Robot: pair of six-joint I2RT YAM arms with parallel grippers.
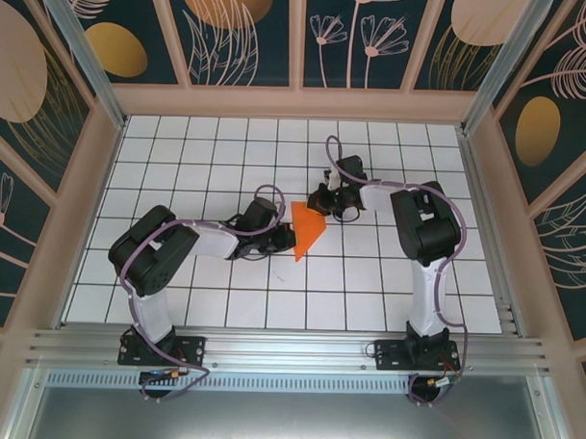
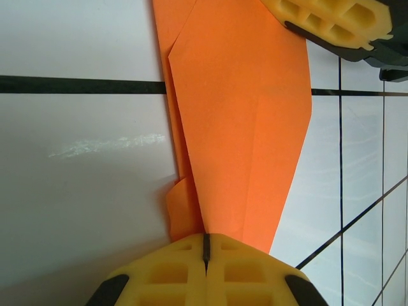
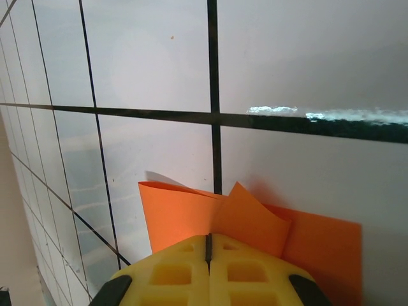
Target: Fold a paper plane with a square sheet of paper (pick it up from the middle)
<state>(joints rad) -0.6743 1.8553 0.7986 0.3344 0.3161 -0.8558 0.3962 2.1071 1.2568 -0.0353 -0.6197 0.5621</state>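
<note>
Left gripper [image 2: 206,245] and right gripper [image 3: 208,248] pinch opposite edges of the paper plane [image 1: 308,232], open table [image 1: 179,167] around.

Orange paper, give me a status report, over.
Left gripper shut on orange paper, narrow end. Right gripper shut on its wide end. Paper partly folded, tapered, on grid table. No obstacle seen nearby.

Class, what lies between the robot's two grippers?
The folded orange paper fills the stretch between the left gripper and right gripper, shown in the top view.

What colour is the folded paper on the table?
The paper is plain bright orange; clearest in the left wrist view.
</note>
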